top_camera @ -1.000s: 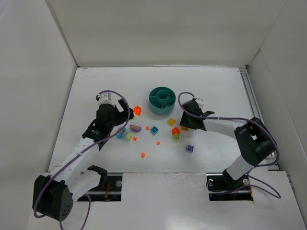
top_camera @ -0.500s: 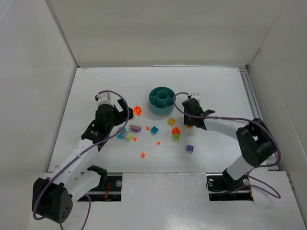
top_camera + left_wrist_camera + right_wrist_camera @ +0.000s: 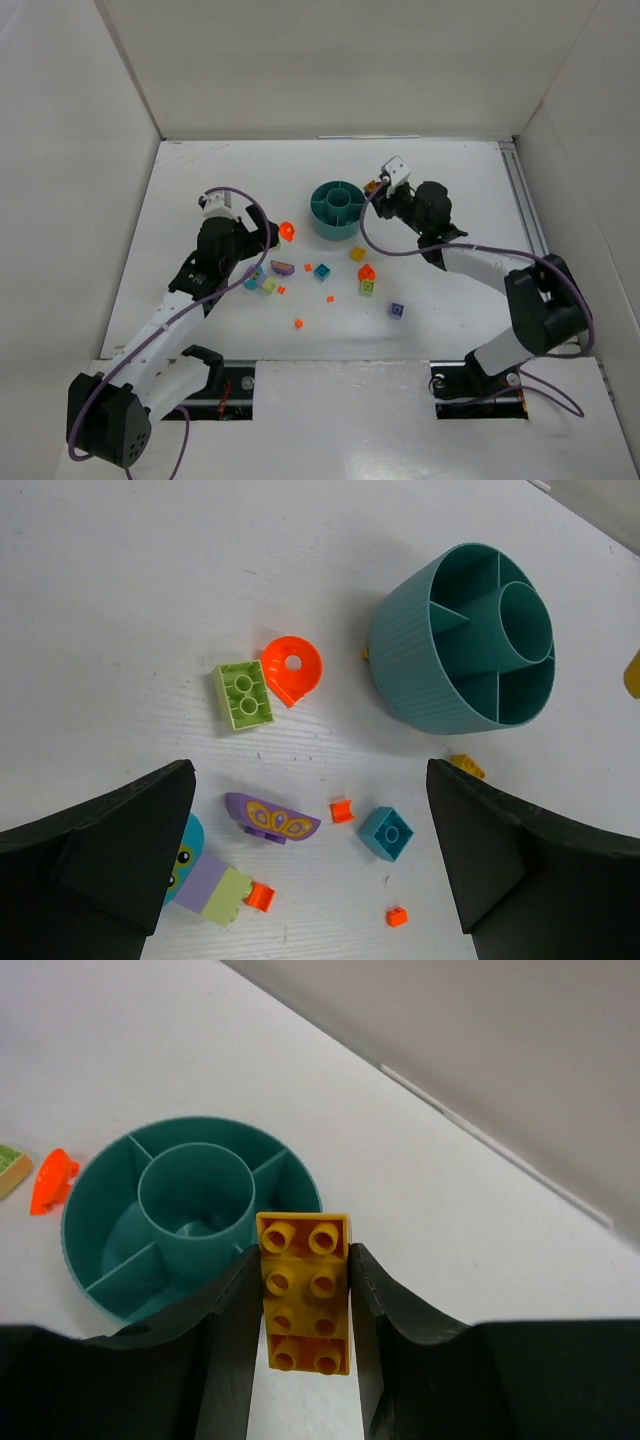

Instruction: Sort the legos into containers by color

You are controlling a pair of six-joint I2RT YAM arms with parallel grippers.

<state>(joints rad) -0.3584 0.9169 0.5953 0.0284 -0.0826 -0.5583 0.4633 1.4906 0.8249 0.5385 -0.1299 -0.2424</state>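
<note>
The round teal dish (image 3: 337, 208) stands at the table's middle back, and no brick shows in its visible compartments (image 3: 190, 1220). My right gripper (image 3: 380, 190) is shut on a yellow-orange eight-stud lego (image 3: 305, 1295), held above the table just beside the dish's right rim. My left gripper (image 3: 252, 252) is open and empty, hovering over loose legos: a lime brick (image 3: 243, 694), an orange round piece (image 3: 292, 667), a purple curved piece (image 3: 271, 818), a teal brick (image 3: 386, 833) and small orange bits (image 3: 342, 810).
More legos lie in front of the dish: a yellow one (image 3: 357, 254), an orange and green pair (image 3: 367, 280), a purple one (image 3: 396, 310), a small orange one (image 3: 298, 323). White walls enclose the table's back and sides.
My right gripper has risen from the table at the dish's lower right and moved back to beside the dish's right rim, carrying the yellow-orange lego. The left arm has barely moved.
</note>
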